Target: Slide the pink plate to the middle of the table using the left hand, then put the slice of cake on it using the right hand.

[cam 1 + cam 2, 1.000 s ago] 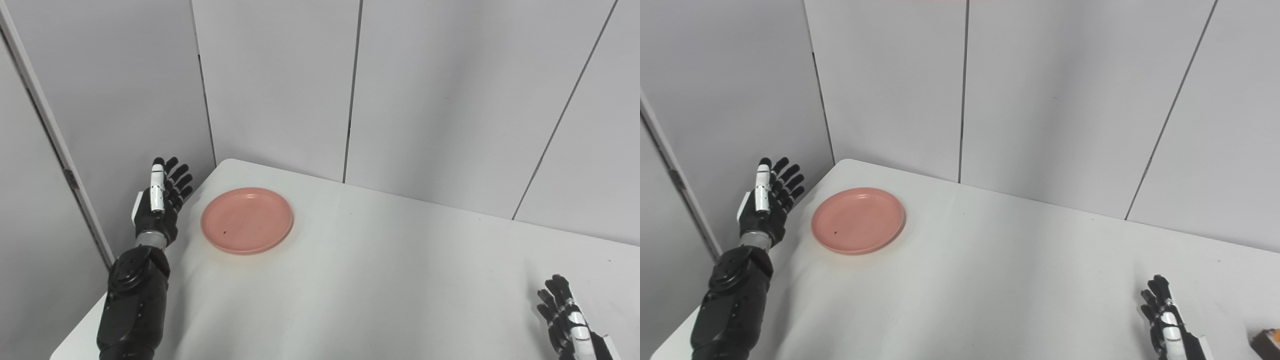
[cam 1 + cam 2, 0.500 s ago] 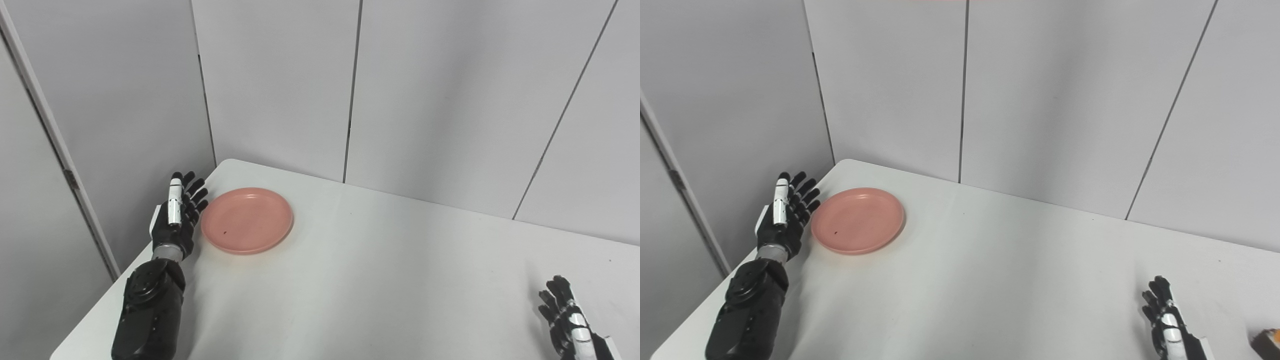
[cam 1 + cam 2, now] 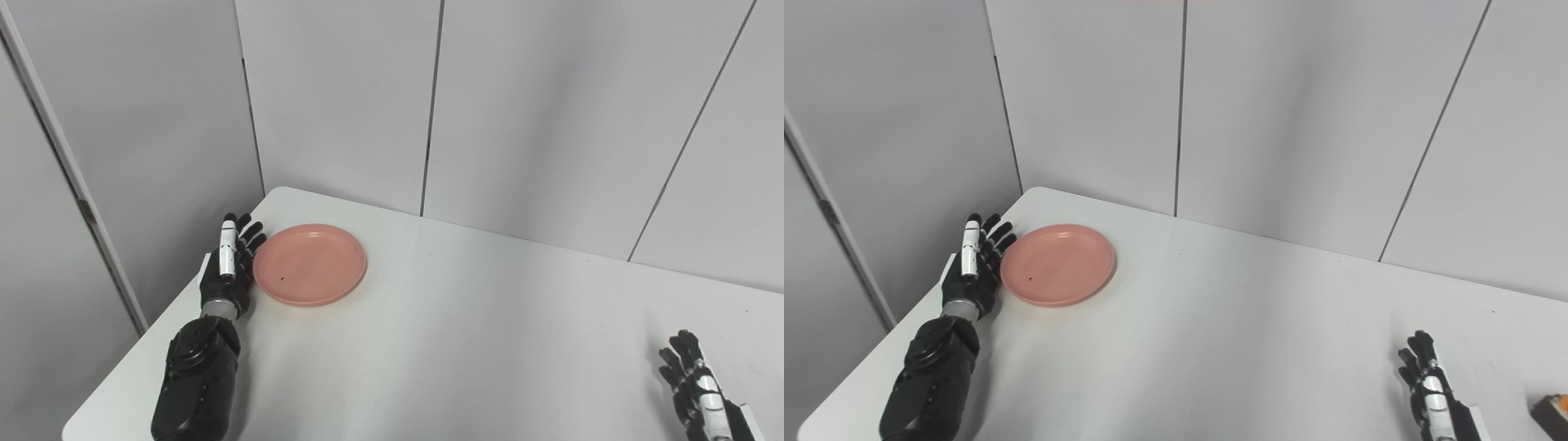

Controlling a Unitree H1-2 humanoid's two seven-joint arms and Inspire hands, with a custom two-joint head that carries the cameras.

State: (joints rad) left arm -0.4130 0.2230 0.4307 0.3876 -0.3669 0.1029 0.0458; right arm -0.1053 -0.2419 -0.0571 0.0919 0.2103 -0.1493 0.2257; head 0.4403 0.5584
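The pink plate (image 3: 309,264) lies flat near the table's far left corner. My left hand (image 3: 228,269) is open, fingers straight and pointing away, and stands on edge against the plate's left rim. It appears to touch the rim. My right hand (image 3: 1430,392) is open and empty, low over the table at the bottom right. The slice of cake (image 3: 1552,413), brown with an orange top, shows only in the right eye view, at the bottom right corner just right of my right hand. It is partly cut off by the frame.
The white table (image 3: 459,343) stretches between the plate and my right hand. Its left edge runs close behind my left arm. Grey wall panels (image 3: 343,104) stand right behind the table's far edge.
My left hand moved right onto the table, up against the plate's left rim. The plate seems to have shifted slightly right. The view moved a little. My right hand stayed put.
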